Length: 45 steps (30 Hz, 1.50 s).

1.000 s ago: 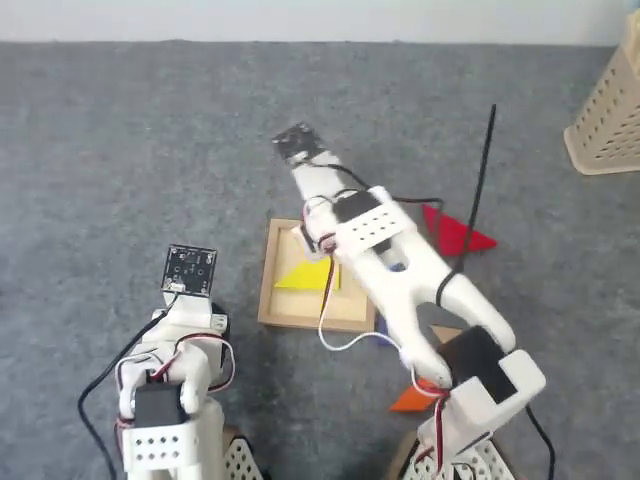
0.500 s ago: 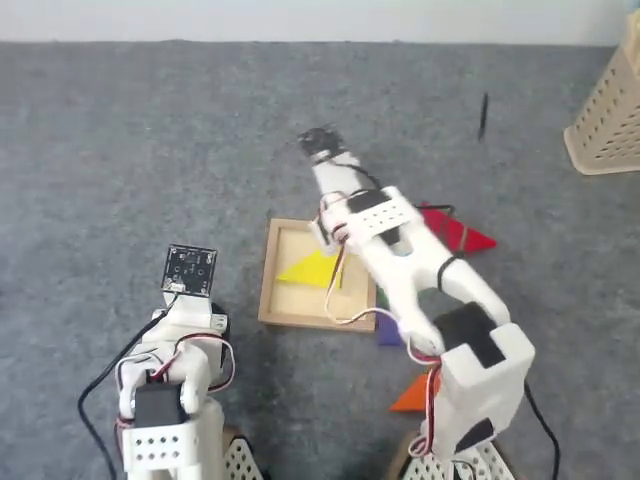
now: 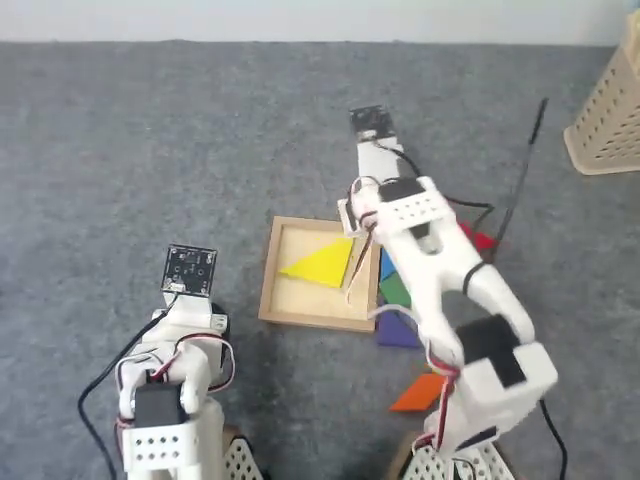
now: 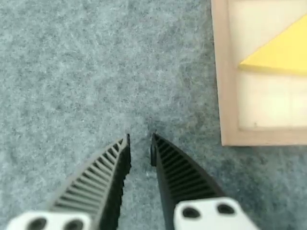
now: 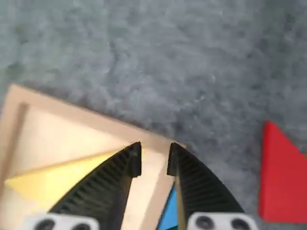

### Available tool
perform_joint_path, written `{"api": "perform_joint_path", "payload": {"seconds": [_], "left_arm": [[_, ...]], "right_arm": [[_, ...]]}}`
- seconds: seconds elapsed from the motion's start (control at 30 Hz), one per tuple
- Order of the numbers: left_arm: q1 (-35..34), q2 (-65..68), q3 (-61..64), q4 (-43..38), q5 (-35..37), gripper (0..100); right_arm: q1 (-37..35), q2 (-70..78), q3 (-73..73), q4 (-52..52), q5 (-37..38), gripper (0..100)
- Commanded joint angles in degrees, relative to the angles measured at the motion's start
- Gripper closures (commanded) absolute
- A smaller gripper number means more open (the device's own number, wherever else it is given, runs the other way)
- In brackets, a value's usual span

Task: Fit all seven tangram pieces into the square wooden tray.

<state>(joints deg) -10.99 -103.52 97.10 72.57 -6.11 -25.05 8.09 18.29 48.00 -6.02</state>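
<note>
Tray (image 3: 267, 290), yellow triangle (image 3: 326, 266) inside, right beneath the right tool (image 5: 154, 146), jaws narrowly parted and empty; just beside the left tool (image 4: 140, 139), likewise narrowly parted, empty, over grey tabletop (image 3: 150, 150).

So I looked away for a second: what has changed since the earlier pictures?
The right arm swung to its right, off the middle of the tray. The right tool, empty, now hangs over the tray's far right corner, near the red piece. Nothing was grasped or released. The left tool stayed put, but the yellow triangle shifted and turned slightly.
</note>
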Motion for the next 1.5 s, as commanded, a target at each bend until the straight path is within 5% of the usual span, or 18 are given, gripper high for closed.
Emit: {"api": "perform_joint_path", "payload": {"seconds": [0.0, 0.27, 0.8, 1.3, 1.47], "left_arm": [[0.2, -1.2, -0.5, 0.0, 0.4, 93], [0.2, -1.2, -0.5, 0.0, 0.4, 93], [0.2, -1.2, -0.5, 0.0, 0.4, 93], [0.2, -1.2, -0.5, 0.0, 0.4, 93], [0.2, -1.2, -0.5, 0.0, 0.4, 93]], "right_arm": [[-4.9, -7.8, 3.3, -3.9, 4.4, 89.0], [-11.2, -2.9, 6.3, -10.1, 12.6, 88.9], [-2.8, 3.5, 0.6, -2.1, 8.9, 89.4], [-5.1, -8.7, 8.6, -2.2, 10.0, 89.4], [-6.5, -7.0, 11.8, -4.4, 13.5, 99.8]]}}
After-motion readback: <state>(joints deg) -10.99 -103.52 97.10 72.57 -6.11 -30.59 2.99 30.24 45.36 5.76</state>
